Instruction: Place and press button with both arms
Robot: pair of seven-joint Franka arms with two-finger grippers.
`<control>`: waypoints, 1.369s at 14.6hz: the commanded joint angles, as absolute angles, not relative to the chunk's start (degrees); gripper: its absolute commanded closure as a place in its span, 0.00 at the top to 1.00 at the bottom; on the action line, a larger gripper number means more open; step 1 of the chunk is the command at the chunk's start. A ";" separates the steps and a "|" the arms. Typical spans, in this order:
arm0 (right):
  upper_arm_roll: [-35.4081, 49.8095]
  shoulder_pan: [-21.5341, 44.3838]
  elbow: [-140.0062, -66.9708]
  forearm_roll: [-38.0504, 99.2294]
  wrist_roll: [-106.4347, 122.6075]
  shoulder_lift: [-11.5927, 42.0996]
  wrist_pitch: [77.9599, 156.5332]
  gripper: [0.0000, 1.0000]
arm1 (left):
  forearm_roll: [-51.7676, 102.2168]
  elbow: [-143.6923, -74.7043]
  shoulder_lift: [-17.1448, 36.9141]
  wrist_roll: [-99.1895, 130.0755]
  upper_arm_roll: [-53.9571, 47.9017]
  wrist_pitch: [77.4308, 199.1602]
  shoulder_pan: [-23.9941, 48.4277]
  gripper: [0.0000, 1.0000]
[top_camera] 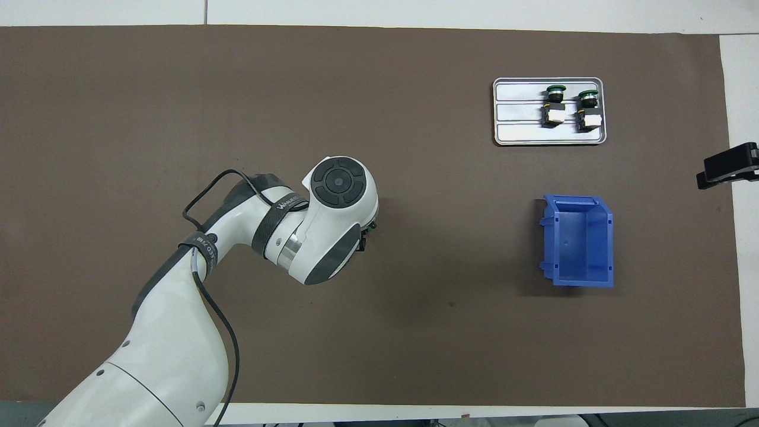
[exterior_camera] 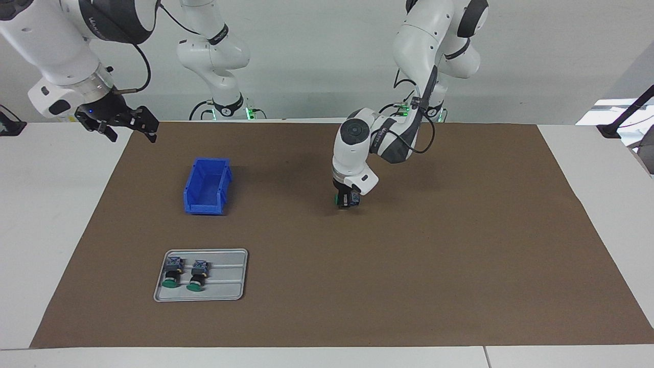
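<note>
The left tool (exterior_camera: 348, 200) is down at the mat (exterior_camera: 460, 255) mid-table, its fingers around a button (exterior_camera: 349, 199); whether they have clamped it firmly I cannot tell. If they close off-centre, the button could tip or squirt out sideways. The right tool (exterior_camera: 118, 122) waits open above the table's edge, well apart. Two more buttons (exterior_camera: 185, 272) lie on the tray (exterior_camera: 232, 286), well apart from the left tool, toward the right arm's end, with the blue bin (exterior_camera: 207, 186) beside them.
</note>
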State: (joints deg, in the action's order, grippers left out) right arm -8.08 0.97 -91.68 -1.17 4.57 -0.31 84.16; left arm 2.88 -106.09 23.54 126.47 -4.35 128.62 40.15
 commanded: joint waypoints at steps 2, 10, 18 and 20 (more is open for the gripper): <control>-8.00 0.79 -93.25 -1.14 5.54 -1.76 84.02 0.99 | 2.02 -106.96 23.38 127.44 -3.69 130.08 40.96 0.23; -8.00 0.79 -93.25 -1.14 5.54 -1.76 84.02 0.99 | 2.02 -105.47 21.37 123.42 -3.69 125.87 39.12 0.12; -8.00 0.79 -93.25 -1.14 5.54 -1.76 84.02 0.99 | 16.14 -106.70 13.89 104.46 -3.69 117.09 31.30 0.10; -8.00 0.79 -93.25 -1.14 5.54 -1.76 84.02 0.99 | 18.62 -106.96 13.01 100.47 -3.60 116.19 29.81 0.11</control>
State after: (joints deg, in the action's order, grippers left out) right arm -8.08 0.97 -91.68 -1.17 4.57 -0.31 84.16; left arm 15.78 -105.32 15.12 104.51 -3.53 117.52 31.29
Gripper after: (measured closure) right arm 0.013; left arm 0.678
